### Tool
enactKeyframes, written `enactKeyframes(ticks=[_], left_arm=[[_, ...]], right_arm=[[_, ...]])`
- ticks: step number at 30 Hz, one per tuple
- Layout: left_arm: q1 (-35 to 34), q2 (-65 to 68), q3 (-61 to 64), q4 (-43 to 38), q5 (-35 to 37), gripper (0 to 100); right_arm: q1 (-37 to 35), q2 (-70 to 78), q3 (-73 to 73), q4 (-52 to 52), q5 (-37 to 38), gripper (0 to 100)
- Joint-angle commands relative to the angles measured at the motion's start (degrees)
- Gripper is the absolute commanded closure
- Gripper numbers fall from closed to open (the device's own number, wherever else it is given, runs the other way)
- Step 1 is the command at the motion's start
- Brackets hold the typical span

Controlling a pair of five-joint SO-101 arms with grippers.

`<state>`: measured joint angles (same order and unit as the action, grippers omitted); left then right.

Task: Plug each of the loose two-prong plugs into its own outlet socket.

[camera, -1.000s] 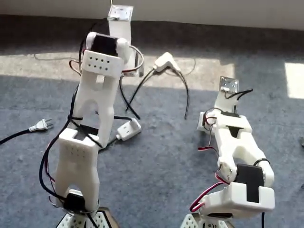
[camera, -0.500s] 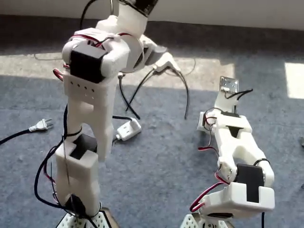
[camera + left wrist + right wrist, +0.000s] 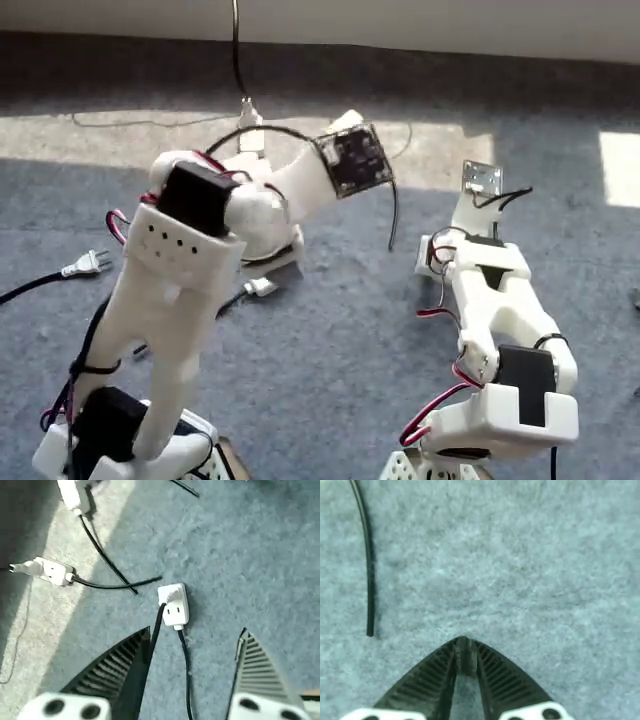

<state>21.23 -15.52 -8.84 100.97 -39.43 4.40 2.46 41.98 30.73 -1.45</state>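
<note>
A white outlet socket [image 3: 174, 605] with a black cord lies on the grey carpet, just beyond my open left gripper [image 3: 195, 630] and a little to one side of its gap. In the high view this socket [image 3: 262, 287] peeks out from under the bent left arm [image 3: 190, 270]. A loose two-prong plug [image 3: 85, 263] lies on the carpet at the far left. Two more white socket blocks [image 3: 50, 570] [image 3: 75, 492] with black cords rest in the sunlit strip. My right gripper [image 3: 465, 647] is shut on nothing, low over bare carpet.
A loose black cable end [image 3: 368, 630] lies near the right gripper and also appears in the high view [image 3: 390, 245]. Another white socket [image 3: 345, 122] sits in the sunlit band behind the left wrist camera [image 3: 350, 160]. The right arm [image 3: 500, 310] is folded at the right.
The left arm rose high, then folded forward and down over the white socket in the middle. The right arm has stayed still.
</note>
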Motion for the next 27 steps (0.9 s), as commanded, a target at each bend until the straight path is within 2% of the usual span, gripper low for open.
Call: enactKeyframes(ticks=[1, 4, 16, 23, 27], left_arm=[[-4.00, -2.42, 13.14, 0.09, -5.10, 73], [-5.76, -2.42, 21.14, -5.01, -8.26, 73], [-10.59, -2.33, 45.85, -36.48, -8.35, 73], [-10.77, 1.10, 47.87, -44.92, -7.56, 73], [-13.14, 9.98, 42.51, -49.32, -1.85, 73]], right_arm=[[0.57, -1.98, -0.40, -1.71, -0.18, 99.1], [0.57, -1.98, -0.40, -1.71, -0.18, 99.1], [0.57, -1.98, -0.40, -1.71, -0.18, 99.1], [0.57, -1.98, -0.40, -1.71, -0.18, 99.1], [0.57, -1.98, -0.40, -1.71, -0.18, 99.1]])
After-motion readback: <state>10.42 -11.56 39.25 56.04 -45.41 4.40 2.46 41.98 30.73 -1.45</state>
